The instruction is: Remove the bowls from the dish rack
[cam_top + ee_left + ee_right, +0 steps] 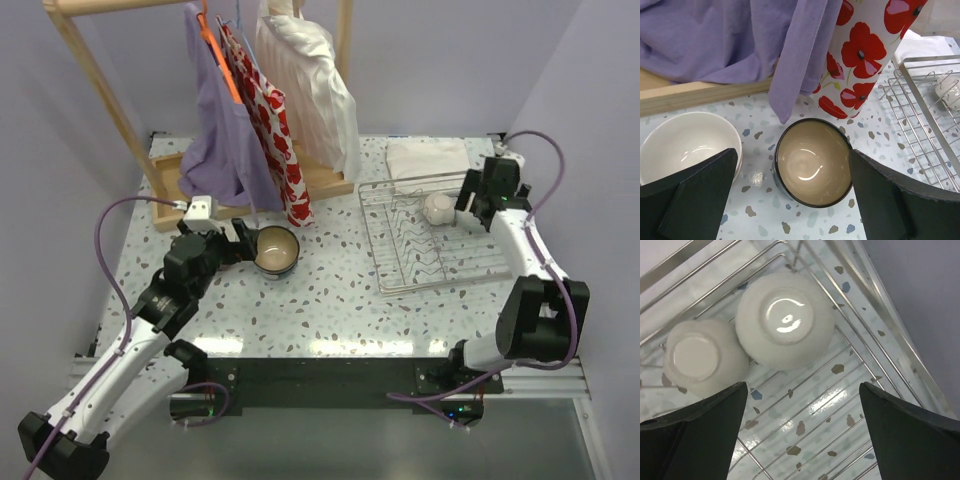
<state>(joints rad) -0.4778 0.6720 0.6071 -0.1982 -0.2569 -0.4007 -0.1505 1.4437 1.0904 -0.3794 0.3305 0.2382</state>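
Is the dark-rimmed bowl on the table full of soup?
No, the dark-rimmed bowl is empty; only its bare, shiny beige inside shows.

Bright, even overhead light, sharp focus; glare spots on the bowls (784,320).

The speckled table (330,310) carries a dark-rimmed bowl (812,162), upright just ahead of the left claw (246,249) and between its spread fingers. A white bowl (687,142) stands upright just beside it, partly behind the finger on the left of the wrist view. A wooden base (325,182) lies beyond both bowls. The rack (440,284) rests on the table beneath the right claw (470,205). A folded cloth (428,157) lies near that claw, just past the rack's far edge.
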